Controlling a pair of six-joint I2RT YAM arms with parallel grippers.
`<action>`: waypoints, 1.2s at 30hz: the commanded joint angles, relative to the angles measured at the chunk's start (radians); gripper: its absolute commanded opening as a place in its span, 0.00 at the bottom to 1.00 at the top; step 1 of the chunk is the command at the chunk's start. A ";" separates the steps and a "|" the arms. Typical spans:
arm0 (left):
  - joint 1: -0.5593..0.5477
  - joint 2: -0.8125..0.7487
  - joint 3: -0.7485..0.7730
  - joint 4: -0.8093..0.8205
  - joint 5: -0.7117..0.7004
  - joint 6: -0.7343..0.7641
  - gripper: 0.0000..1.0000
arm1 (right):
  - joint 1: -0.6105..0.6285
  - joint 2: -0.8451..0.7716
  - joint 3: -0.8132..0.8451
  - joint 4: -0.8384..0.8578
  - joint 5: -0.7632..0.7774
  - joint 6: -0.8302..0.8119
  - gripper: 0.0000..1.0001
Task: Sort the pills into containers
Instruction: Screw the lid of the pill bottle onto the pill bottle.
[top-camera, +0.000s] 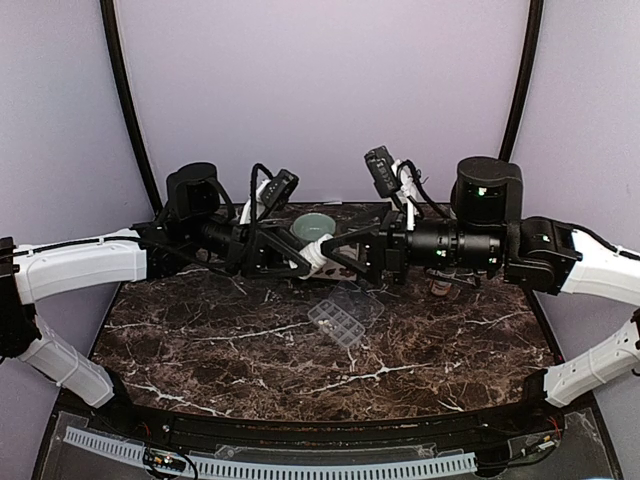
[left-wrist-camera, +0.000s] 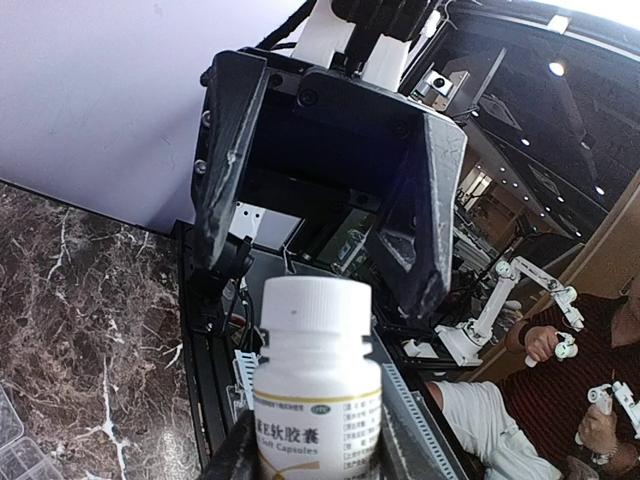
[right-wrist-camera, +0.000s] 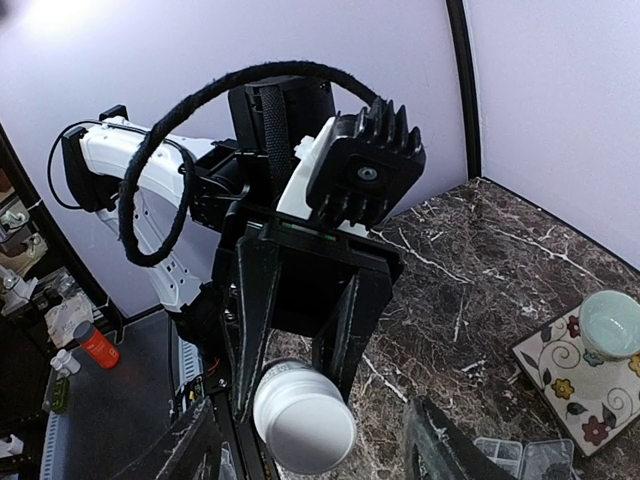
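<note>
White bottle is clamped in my left hand; right hand gapes at its cap. Pill box sits lower centre on the counter (a few pills visible). Twisting off-centre could spill them everywhere.

Glossy brown marble-look table, clear plastic pill box, smooth white plastic bottle

the left wrist view's edge crops the white bottle and most of the pill box.
</note>
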 joint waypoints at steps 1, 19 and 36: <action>0.006 -0.004 0.036 0.037 0.029 -0.005 0.00 | -0.009 0.011 0.031 0.036 -0.024 -0.009 0.62; 0.006 0.003 0.038 0.055 0.045 -0.026 0.00 | -0.018 0.028 0.031 0.042 -0.045 -0.003 0.55; 0.006 0.006 0.035 0.052 0.053 -0.022 0.00 | -0.032 0.036 0.030 0.059 -0.091 0.023 0.23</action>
